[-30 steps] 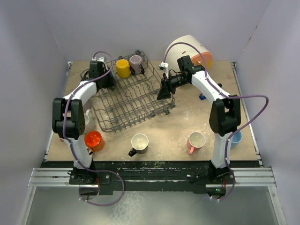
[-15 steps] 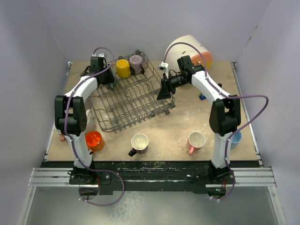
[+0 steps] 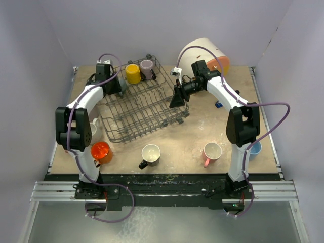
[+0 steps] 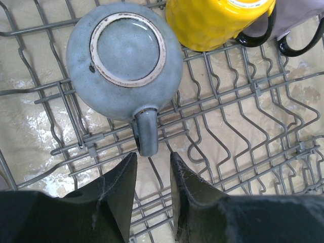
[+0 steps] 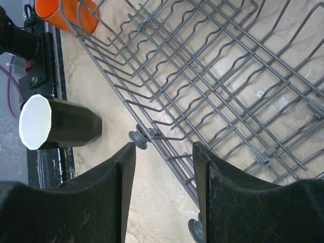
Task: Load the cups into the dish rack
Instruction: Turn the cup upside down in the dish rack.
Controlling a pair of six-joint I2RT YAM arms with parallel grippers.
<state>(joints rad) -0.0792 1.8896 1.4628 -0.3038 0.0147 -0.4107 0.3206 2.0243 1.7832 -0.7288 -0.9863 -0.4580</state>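
In the left wrist view a grey-blue cup [image 4: 125, 61] stands upside down in the dish rack [image 4: 243, 126], its handle [image 4: 147, 134] pointing at my left gripper [image 4: 152, 161]. That gripper is open, its tips just short of the handle. A yellow cup [image 4: 217, 20] and a mauve cup [image 3: 147, 67] sit at the rack's far edge. My right gripper [image 5: 164, 148] is open, above the dish rack's [image 3: 142, 109] side rail [image 5: 167, 147]. On the table lie an orange cup [image 3: 100, 151], a black cup [image 3: 150, 153], a pink cup [image 3: 211, 152] and a light blue cup [image 3: 255, 148].
A big white cylinder [image 3: 205, 53] with an orange front lies at the back right. The rack sits skewed on the table. A whitish cup [image 3: 93, 126] is half hidden behind the left arm. Walls close in on three sides.
The left wrist has shifted a little toward the rack's far left corner. The right arm and the cups have not moved.
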